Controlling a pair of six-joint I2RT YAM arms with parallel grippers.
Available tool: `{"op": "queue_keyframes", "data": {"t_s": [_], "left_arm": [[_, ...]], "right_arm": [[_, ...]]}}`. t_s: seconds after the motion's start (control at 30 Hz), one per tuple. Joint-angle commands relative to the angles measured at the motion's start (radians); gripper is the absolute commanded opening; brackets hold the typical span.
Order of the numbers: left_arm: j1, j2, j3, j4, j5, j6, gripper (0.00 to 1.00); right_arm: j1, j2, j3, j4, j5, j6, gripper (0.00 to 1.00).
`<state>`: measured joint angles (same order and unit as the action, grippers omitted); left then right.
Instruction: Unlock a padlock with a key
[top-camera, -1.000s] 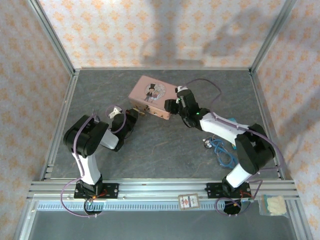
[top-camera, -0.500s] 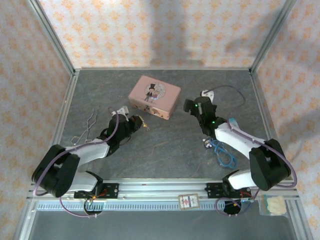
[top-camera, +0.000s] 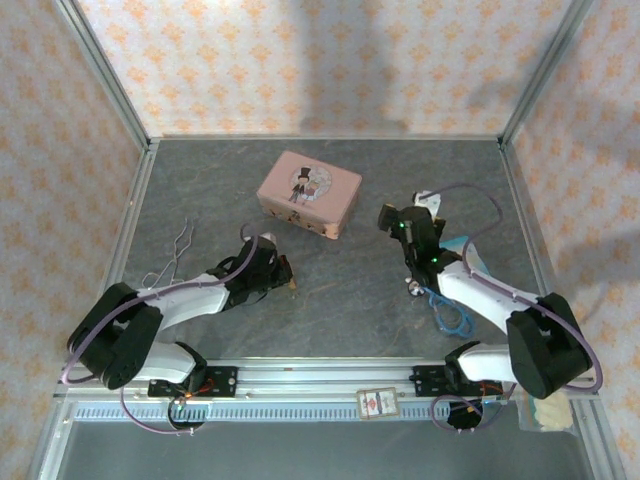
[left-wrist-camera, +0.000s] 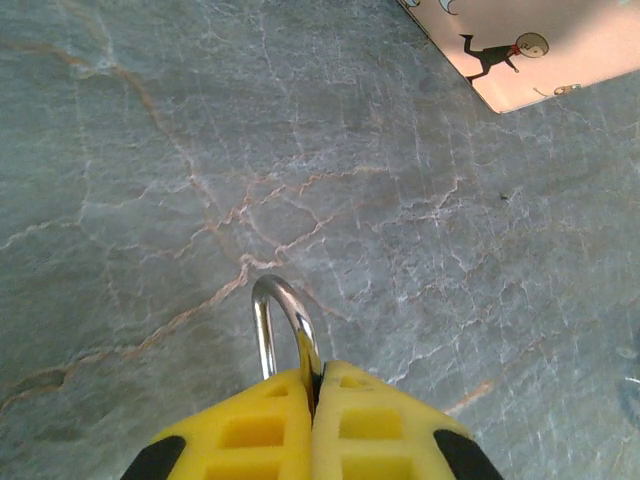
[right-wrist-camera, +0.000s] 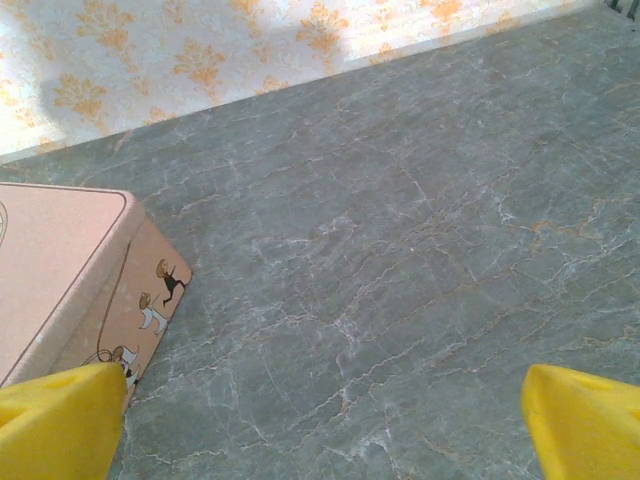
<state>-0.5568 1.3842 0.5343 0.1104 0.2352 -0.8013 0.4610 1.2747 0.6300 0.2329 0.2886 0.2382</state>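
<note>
**Lock pinched in L tool, R tool wide open & empty: key is next**

L tool (left-wrist-camera: 315, 385) is fully closed on the tiny padlock (left-wrist-camera: 264, 330). The thin silvery U-shackle sticks out past the yellow pads, and the body is hidden behind them, so its brass colour can't be confirmed. The lock hangs low over the grey marbled stone-look bench (top-camera: 340, 300), near-centre and well apart from the pink illustrated rectangular tin (top-camera: 308, 192).

R tool (right-wrist-camera: 328, 420) has its fingers spread as wide as they go, w/ nothing between them, over bare bench just right of the tin.

Step in hand (my read): set the lock down on the bench w/ L. A small silvery item (top-camera: 411, 286) lies by a blue cord coil (top-camera: 447, 312) near the R arm. It may be the key, but it's too small to tell.

To do it well:
- Open L to release the lock onto the bench, w/ no wrist roll.
- Take the key by its bow so the blade is free and in line w/ the fingers.
- The keyway end looks hidden behind the pads, so L prob. needs a regrip to expose it.

Orientation: the lock's long axis runs in line w/ the L fingers. The shackle bow points away from the tool, toward bench centre/right in the top view.
</note>
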Motion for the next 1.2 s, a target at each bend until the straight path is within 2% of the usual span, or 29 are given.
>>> {"op": "queue_keyframes", "data": {"t_s": [0.0, 0.03, 0.07, 0.13, 0.23, 0.37, 0.47, 0.57, 0.7, 0.83, 0.9, 0.97, 1.03, 1.17], "left_arm": [[-0.011, 0.049, 0.029, -0.023, -0.028, 0.024, 0.00], [-0.011, 0.056, 0.034, -0.020, -0.031, 0.021, 0.04], [-0.011, 0.061, 0.036, -0.017, -0.035, 0.018, 0.12], [-0.011, 0.054, 0.048, -0.025, -0.052, 0.014, 0.36], [-0.011, 0.020, 0.073, -0.062, -0.103, 0.027, 0.58], [-0.003, -0.052, 0.132, -0.133, -0.234, 0.118, 0.78], [0.026, -0.104, 0.179, -0.182, -0.397, 0.232, 0.89], [0.099, -0.146, 0.180, -0.158, -0.509, 0.342, 0.94], [0.266, -0.175, 0.126, -0.077, -0.518, 0.451, 0.94], [0.368, -0.167, 0.028, 0.082, -0.618, 0.536, 0.95], [0.404, -0.165, -0.022, 0.156, -0.642, 0.516, 0.95], [0.426, -0.164, -0.027, 0.184, -0.662, 0.499, 0.95], [0.428, -0.159, -0.048, 0.267, -0.697, 0.546, 0.95], [0.435, -0.126, -0.135, 0.450, -0.783, 0.581, 0.95]], "right_arm": [[-0.022, -0.043, -0.034, 0.056, 0.029, -0.027, 1.00], [-0.036, -0.049, -0.047, 0.066, 0.019, -0.033, 1.00], [-0.052, -0.055, -0.056, 0.077, 0.008, -0.038, 1.00], [-0.098, -0.065, -0.085, 0.116, -0.017, -0.071, 1.00], [-0.177, -0.070, -0.127, 0.194, -0.032, -0.136, 1.00], [-0.307, -0.032, -0.163, 0.272, -0.082, -0.175, 1.00], [-0.373, 0.026, -0.177, 0.328, -0.112, -0.196, 1.00], [-0.392, 0.106, -0.196, 0.432, -0.122, -0.219, 1.00], [-0.392, 0.185, -0.234, 0.634, -0.155, -0.238, 1.00], [-0.395, 0.213, -0.268, 0.751, -0.194, -0.277, 1.00], [-0.395, 0.233, -0.329, 0.886, -0.217, -0.286, 1.00], [-0.408, 0.222, -0.364, 0.924, -0.228, -0.270, 1.00], [-0.415, 0.248, -0.400, 1.009, -0.237, -0.270, 1.00], [-0.415, 0.246, -0.400, 1.001, -0.236, -0.269, 1.00]]}}
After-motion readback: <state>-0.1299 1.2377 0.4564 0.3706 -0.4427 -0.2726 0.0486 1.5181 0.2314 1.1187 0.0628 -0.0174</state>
